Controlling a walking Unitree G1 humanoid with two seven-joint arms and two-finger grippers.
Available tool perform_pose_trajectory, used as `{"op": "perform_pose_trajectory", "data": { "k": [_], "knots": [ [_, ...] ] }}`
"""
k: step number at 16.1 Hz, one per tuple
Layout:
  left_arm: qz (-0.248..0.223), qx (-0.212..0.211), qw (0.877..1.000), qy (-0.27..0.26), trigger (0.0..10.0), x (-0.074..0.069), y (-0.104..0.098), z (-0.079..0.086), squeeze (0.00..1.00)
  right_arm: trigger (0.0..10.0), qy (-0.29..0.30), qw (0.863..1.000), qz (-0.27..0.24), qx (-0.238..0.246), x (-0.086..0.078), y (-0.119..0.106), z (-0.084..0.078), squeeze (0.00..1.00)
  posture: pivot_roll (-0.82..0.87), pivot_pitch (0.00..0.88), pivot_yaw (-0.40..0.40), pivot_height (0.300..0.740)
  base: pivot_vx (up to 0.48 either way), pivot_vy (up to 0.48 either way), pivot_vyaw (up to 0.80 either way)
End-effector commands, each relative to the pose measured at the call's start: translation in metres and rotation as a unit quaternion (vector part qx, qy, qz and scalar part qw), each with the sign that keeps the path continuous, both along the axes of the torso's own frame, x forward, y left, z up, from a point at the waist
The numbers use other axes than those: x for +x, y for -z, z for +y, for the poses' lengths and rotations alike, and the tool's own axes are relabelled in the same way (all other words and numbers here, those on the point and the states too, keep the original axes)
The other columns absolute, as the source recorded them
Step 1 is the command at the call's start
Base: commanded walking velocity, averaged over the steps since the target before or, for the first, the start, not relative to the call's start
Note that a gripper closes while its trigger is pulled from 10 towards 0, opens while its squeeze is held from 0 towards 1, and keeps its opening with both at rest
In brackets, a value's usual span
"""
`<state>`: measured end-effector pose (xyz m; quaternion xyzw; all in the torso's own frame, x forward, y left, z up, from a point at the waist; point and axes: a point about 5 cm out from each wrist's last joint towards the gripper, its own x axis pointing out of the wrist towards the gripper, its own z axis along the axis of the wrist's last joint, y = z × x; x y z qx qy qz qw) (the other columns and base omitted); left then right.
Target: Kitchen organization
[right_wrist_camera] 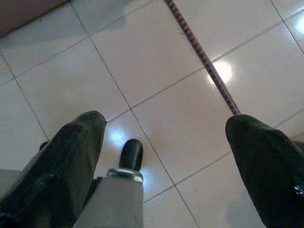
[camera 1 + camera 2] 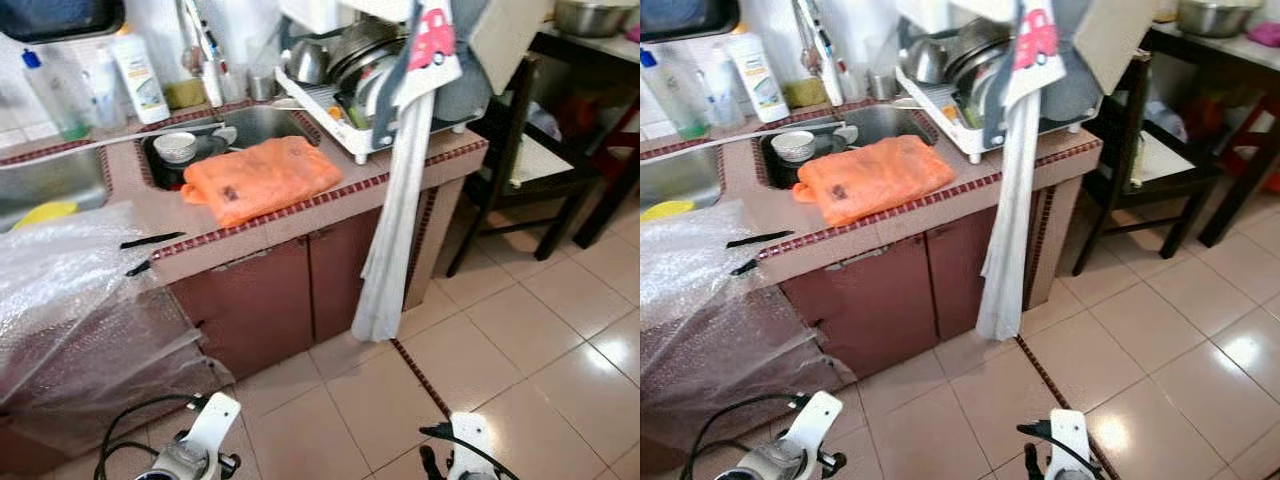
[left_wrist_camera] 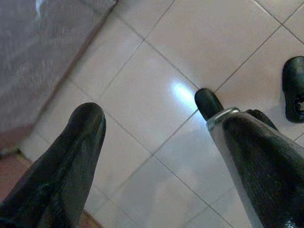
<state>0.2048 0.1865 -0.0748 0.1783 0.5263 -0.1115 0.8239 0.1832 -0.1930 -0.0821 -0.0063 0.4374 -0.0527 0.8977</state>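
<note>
My left gripper (image 3: 156, 142), right gripper (image 1: 166, 137): both released, hanging over floor tiles (image 1: 180, 109). Orange bag (image 2: 262, 177) frame centre, on counter (image 2: 160, 215).

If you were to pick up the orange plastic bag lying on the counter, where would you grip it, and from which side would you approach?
I would pinch the orange plastic bag at its front edge, which lies close to the counter lip, coming in from the robot's side and slightly above. It lies flat and limp, partly over the sink, so a gathered fold probably grips best. Both the left gripper and right gripper hang open above the floor.
</note>
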Motion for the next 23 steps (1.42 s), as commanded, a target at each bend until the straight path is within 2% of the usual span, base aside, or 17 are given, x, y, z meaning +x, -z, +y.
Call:
{"op": "perform_pose_trajectory", "data": {
  "k": [1,3,7,9,12,17,23],
  "knots": [
    [0.007,0.002,1.000,-0.027,10.0,-0.004,0.001,0.004,0.00,10.0,-0.001,1.000,0.005,0.002,-0.001,0.001,0.000,0.00,-0.06,0.000,0.020,0.740,0.000,0.000,0.00],
    [0.006,-0.014,0.997,-0.072,10.0,-0.004,0.002,0.003,0.00,10.0,-0.019,1.000,0.009,-0.001,0.000,0.001,0.003,0.00,-0.04,0.000,0.002,0.740,0.000,0.000,0.00],
    [0.009,-0.016,0.995,-0.093,10.0,-0.003,0.002,0.002,0.00,10.0,-0.030,0.999,0.014,-0.003,0.001,0.001,0.004,0.00,-0.02,0.000,-0.003,0.740,0.000,0.000,0.00],
    [0.012,-0.016,0.996,-0.087,10.0,-0.002,0.001,0.005,0.00,10.0,-0.019,1.000,0.011,0.001,0.002,0.000,0.004,0.00,-0.02,0.000,0.001,0.740,0.000,0.000,0.00],
    [0.006,-0.012,0.998,-0.055,10.0,0.003,-0.002,-0.001,0.00,10.0,0.008,1.000,0.010,0.008,0.001,0.000,0.002,0.00,-0.03,0.000,0.012,0.740,0.000,0.000,0.00],
    [0.005,-0.010,0.999,-0.042,10.0,0.006,-0.003,-0.002,0.00,10.0,0.012,1.000,0.021,0.007,-0.007,0.004,0.001,0.00,-0.04,0.000,0.027,0.740,0.000,0.000,-0.74],
    [0.005,-0.008,0.999,-0.045,10.0,0.005,-0.002,-0.001,0.00,10.0,0.018,1.000,0.022,0.008,-0.008,0.005,0.001,0.00,-0.05,0.000,0.033,0.740,0.000,0.000,-0.65]
  ]
}}
